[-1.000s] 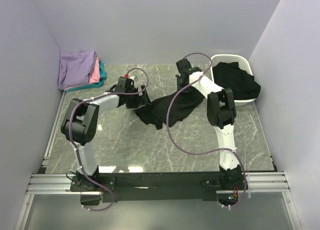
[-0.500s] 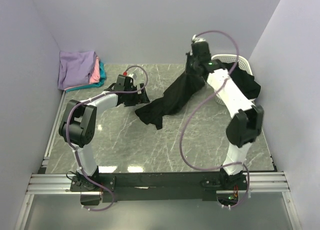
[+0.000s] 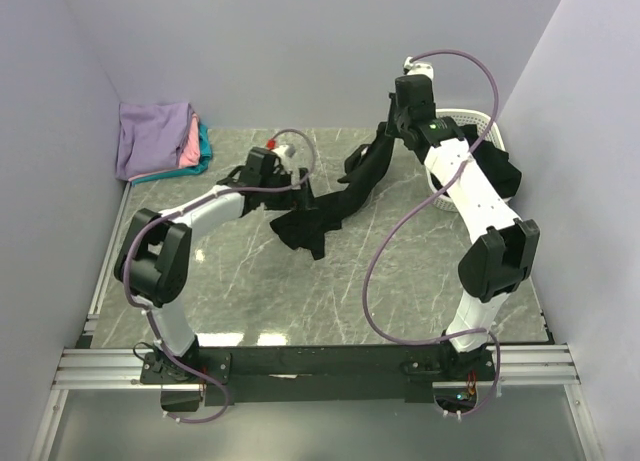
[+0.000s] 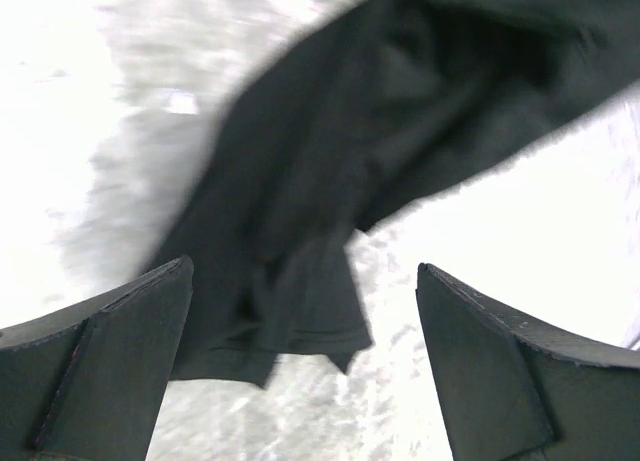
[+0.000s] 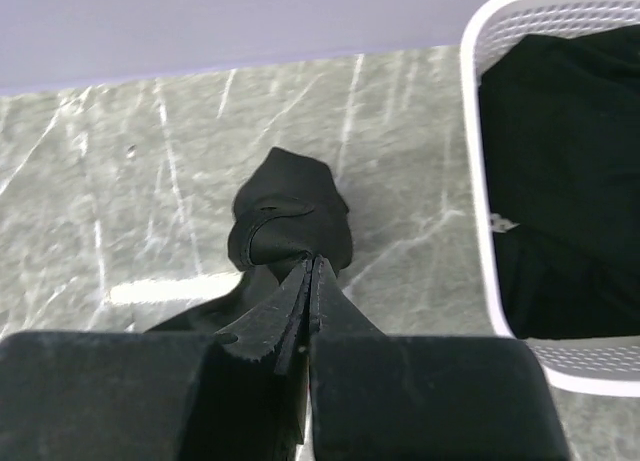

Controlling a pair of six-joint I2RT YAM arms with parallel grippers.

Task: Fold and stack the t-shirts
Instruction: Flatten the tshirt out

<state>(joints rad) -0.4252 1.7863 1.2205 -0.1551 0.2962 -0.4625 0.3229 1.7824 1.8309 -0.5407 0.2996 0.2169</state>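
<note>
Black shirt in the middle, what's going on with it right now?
The right end effector is shut on one end of the black shirt and holds it up near the basket, so the cloth hangs down to the table. The left end effector is open over the shirt's low end, not gripping it. A second black shirt lies in the basket, and a folded stack sits in the far left corner.
</note>
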